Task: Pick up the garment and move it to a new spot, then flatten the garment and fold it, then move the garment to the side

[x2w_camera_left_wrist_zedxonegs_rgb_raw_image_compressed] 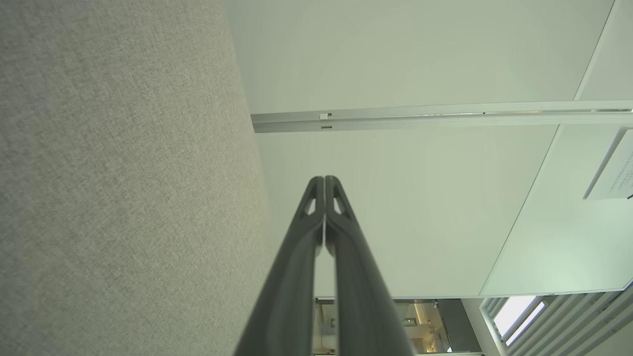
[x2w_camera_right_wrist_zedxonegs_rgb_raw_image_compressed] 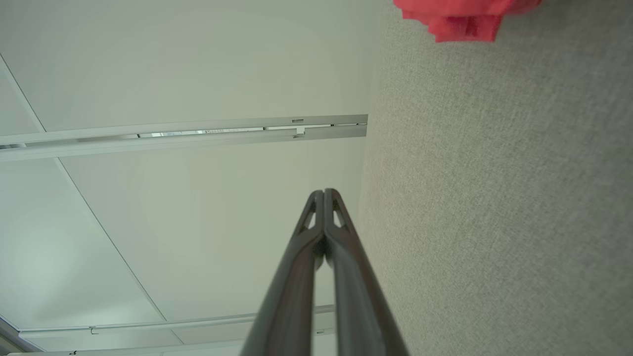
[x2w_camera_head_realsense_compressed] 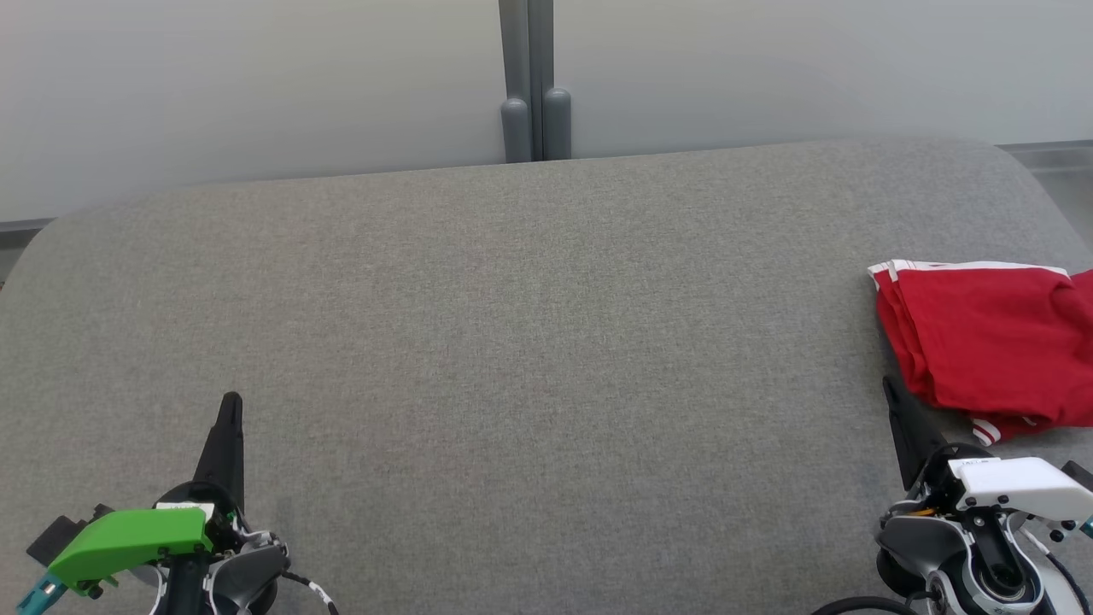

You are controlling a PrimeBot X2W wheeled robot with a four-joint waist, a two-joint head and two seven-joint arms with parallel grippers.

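Observation:
A folded red garment (x2w_camera_head_realsense_compressed: 990, 342) with white stripes lies at the right edge of the grey fabric surface (x2w_camera_head_realsense_compressed: 529, 342), partly cut off by the head view's border. A corner of the garment (x2w_camera_right_wrist_zedxonegs_rgb_raw_image_compressed: 465, 20) shows at the top of the right wrist view. My right gripper (x2w_camera_head_realsense_compressed: 890, 389) stands at the lower right, shut with nothing in it, its tip just left of the garment's near edge. In the right wrist view its fingertips (x2w_camera_right_wrist_zedxonegs_rgb_raw_image_compressed: 324, 193) press together. At the lower left, far from the garment, my left gripper (x2w_camera_head_realsense_compressed: 230, 401) is shut and empty, with its fingertips (x2w_camera_left_wrist_zedxonegs_rgb_raw_image_compressed: 324, 179) closed.
A pale wall (x2w_camera_head_realsense_compressed: 256, 85) with a grey vertical post (x2w_camera_head_realsense_compressed: 534, 85) stands behind the surface. The surface's far edge curves down at both back corners. Wide bare fabric stretches between my two grippers.

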